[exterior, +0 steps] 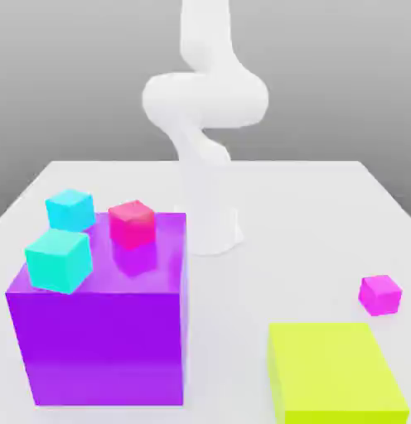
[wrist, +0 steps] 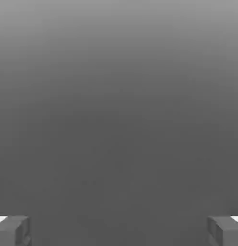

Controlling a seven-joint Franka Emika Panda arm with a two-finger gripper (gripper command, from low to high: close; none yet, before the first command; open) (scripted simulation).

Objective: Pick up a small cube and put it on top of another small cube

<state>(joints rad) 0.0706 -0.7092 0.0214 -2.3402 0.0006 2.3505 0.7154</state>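
1. Two cyan cubes (exterior: 60, 258) and a crimson cube (exterior: 132, 224): perched on the big purple block (exterior: 101, 331), likely stacking bases.
2. Pincer (wrist: 119, 230): spread wide, empty, ready to grasp.
3. Yellow-green block (exterior: 333, 373): on the desk (exterior: 283, 199).
4. Small magenta cube (exterior: 379, 295): alone on the desk at the exterior view's right, unobstructed for pickup.

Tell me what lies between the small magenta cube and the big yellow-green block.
Nothing: in the exterior view, only bare white table separates the small magenta cube from the big yellow-green block.
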